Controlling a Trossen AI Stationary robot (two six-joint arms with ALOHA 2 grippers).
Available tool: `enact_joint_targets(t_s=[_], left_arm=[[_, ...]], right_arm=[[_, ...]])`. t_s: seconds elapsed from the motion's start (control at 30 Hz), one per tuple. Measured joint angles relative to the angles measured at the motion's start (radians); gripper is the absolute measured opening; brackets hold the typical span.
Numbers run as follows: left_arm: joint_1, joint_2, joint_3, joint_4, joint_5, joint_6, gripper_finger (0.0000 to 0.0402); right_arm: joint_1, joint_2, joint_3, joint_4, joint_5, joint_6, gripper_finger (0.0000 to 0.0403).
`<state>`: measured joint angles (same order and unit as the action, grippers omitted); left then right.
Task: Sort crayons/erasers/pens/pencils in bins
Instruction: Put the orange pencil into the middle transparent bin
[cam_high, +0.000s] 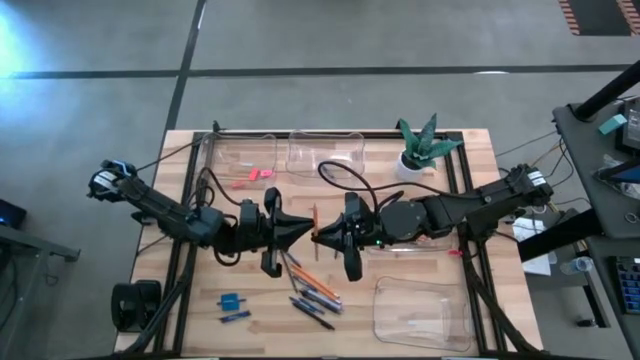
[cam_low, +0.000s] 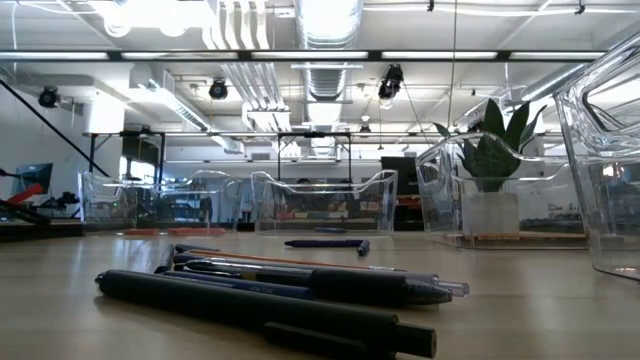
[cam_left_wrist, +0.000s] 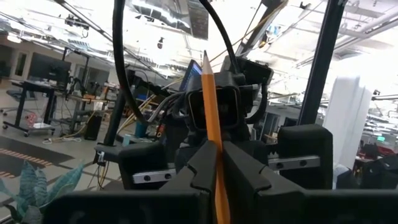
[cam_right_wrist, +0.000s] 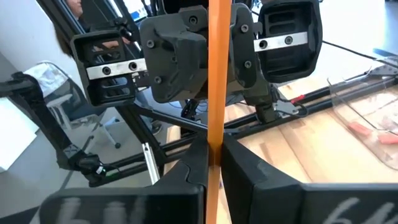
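Note:
An orange pencil (cam_high: 314, 222) hangs above the middle of the table, between my two grippers. My left gripper (cam_high: 303, 232) comes in from the table's left and is shut on it. My right gripper (cam_high: 323, 237) comes in from the right, facing the left one, and is also shut on it. Below them, a heap of pens and pencils (cam_high: 310, 290) lies flat on the wood. A blue eraser (cam_high: 230, 300) and a short blue crayon (cam_high: 236, 315) lie to its left. Pink erasers (cam_high: 252, 176) rest in the far left bin (cam_high: 238, 158). My left gripper pinches the pencil's shaft (cam_left_wrist: 217, 155) between its two fingers, around mid-length. The fingers come level from the table's left and lie across the pencil. The pointed end (cam_left_wrist: 204, 57) sticks out past them, and the pencil is clear of the table. My right gripper pinches the same shaft (cam_right_wrist: 216, 146) between its two fingers, right beside the left gripper's hold. The fingers come level from the table's right and lie across the pencil, which runs out past them on both sides, clear of the table.
A second clear bin (cam_high: 325, 152) stands at the far middle, and another (cam_high: 420, 312) at the near right. A potted plant (cam_high: 420, 150) stands at the far right. Dark frame rails (cam_high: 470, 260) run along both table sides. In the low view, dark pens (cam_low: 270, 300) lie close in front.

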<state>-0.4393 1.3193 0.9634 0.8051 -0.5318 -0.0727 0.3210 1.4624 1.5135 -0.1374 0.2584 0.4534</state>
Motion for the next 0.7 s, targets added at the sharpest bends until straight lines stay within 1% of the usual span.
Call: enact_joint_targets(t_s=[0.07, 0.17, 0.37, 0.5, 0.57, 0.7], left_arm=[[0.0, 0.0, 0.0, -0.001, 0.0, 0.0, 0.0022], [0.0, 0.0, 0.0, -0.001, 0.002, -0.001, 0.005], [-0.001, -0.003, -0.004, -0.004, 0.002, -0.002, 0.0118], [-0.001, -0.005, -0.005, -0.008, -0.033, -0.003, 0.0143], [-0.001, -0.005, -0.005, -0.014, -0.049, -0.016, 0.0147], [-0.001, -0.007, -0.006, -0.069, -0.051, -0.105, 0.0148]], right_arm=[[0.0, -0.001, 0.0, -0.005, 0.001, 0.0, 0.0018], [-0.003, -0.013, 0.0, -0.042, 0.004, 0.001, 0.0017], [-0.038, -0.071, 0.015, -0.229, 0.008, 0.025, 0.0017], [-0.064, -0.116, 0.04, -0.439, 0.007, 0.062, 0.0016], [-0.073, -0.134, 0.054, -0.591, 0.007, 0.097, 0.0017], [-0.073, -0.165, 0.059, -0.851, 0.032, 0.168, 0.0017]])
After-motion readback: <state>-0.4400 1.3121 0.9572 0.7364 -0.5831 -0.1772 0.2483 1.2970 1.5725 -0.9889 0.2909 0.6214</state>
